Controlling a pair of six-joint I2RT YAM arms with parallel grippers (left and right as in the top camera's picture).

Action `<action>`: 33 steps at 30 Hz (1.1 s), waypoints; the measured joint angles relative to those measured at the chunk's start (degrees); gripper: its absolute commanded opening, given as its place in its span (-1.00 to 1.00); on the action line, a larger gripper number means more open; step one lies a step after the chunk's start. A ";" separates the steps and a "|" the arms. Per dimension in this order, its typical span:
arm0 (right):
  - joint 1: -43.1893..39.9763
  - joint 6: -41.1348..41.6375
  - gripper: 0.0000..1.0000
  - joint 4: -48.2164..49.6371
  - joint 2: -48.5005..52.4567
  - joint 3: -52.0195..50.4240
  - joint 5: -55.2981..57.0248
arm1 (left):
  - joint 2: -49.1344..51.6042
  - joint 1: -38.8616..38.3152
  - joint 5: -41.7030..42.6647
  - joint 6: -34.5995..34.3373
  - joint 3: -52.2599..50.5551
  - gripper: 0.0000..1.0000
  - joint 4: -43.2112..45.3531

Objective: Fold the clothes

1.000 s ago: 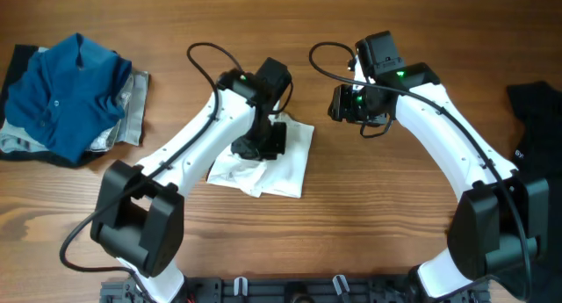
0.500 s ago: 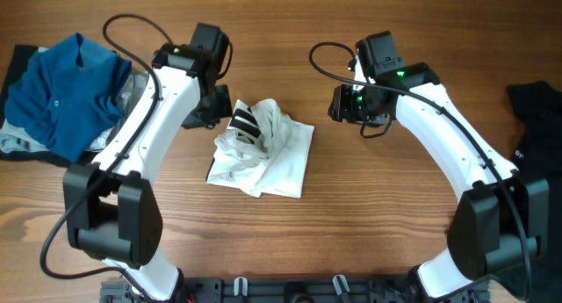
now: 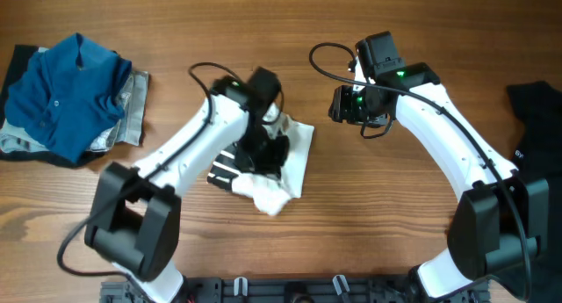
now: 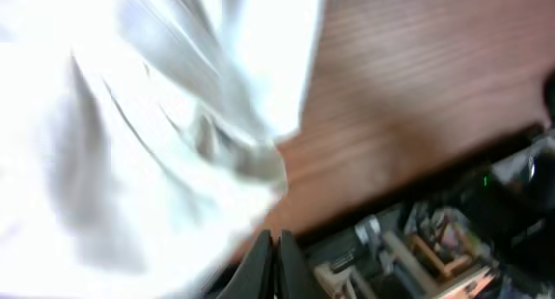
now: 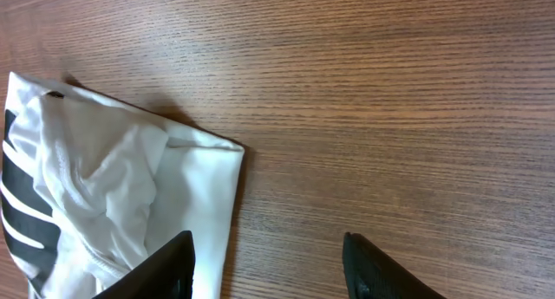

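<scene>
Apparently the left end effector [image 4: 272,250] is pinching a fold of the white garment [image 3: 290,158]. In the blurred left wrist view its two dark fingers are pressing together and the cloth is running right down to them, though the exact bite is hidden. From above, that end effector is sitting low over the middle of the garment, with its arm reaching in from the near left.

The right end effector [image 5: 269,266] is hanging spread and empty, with bare table [image 3: 378,224] showing between its fingers. It is waiting just beyond the garment's far right corner, apart from the cloth.

The garment is lying bunched near the table's centre. Its right part is lying flat, its near edge is rumpled into a lump, and a panel of black stripes [image 3: 224,173] is poking out on the left. A blue shirt [image 3: 66,92] is resting on a small pile at the far left, and a dark garment [image 3: 536,119] is sitting at the right edge, both well apart from the work.

I am judging the fabric to be light, thin and limp. It is sagging under its own weight and creasing wherever it is gathered, so a pinch in the middle is likely only dragging a bunch along. A better hold is probably at a clean corner or along a hem, one end effector to each side, so the cloth is stretching flat before folding. The table's wood is looking smooth, so the garment is probably sliding easily when pulled.
</scene>
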 measured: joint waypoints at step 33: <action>17.99 -1.55 -0.54 17.86 11.74 -0.04 -4.02 | -3.50 25.14 -17.16 -2.73 0.00 -0.78 6.84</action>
